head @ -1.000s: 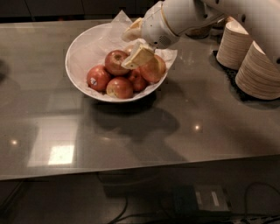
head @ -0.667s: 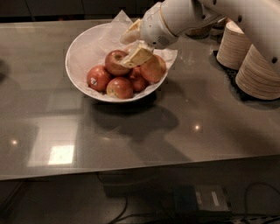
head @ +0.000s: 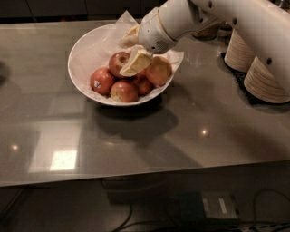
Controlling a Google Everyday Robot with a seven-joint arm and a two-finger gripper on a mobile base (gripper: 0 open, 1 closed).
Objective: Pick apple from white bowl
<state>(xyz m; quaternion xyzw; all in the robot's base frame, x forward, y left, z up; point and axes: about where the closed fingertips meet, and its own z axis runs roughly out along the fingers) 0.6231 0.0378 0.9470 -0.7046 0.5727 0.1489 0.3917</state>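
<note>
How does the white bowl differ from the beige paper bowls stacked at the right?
The white bowl is white, paper-lined; the beige paper bowls are tan. The white bowl stands alone, holding apples beneath the open gripper; the beige paper bowls sit stacked. Both are round.

This looks like a shared snack counter or kitchenette, of the sort found in an office, rather than a home kitchen. A long, glossy grey countertop (head: pixel 204 113) mirrors bright ceiling lights (head: pixel 61 158). Tall stacks of beige paper bowls (head: pixel 265 77) stand on a dark mat at its right end (throwaway ware put out for many people). A white bowl (head: pixel 84 50) lined with paper holds apples (head: pixel 123 90), on offer like free fruit. Dark cabinet fronts (head: pixel 54 8) run behind, and loose cables (head: pixel 122 213) hang under the counter. The robot's gripper (head: pixel 132 50) is over the bowl, fingers spread.
</note>
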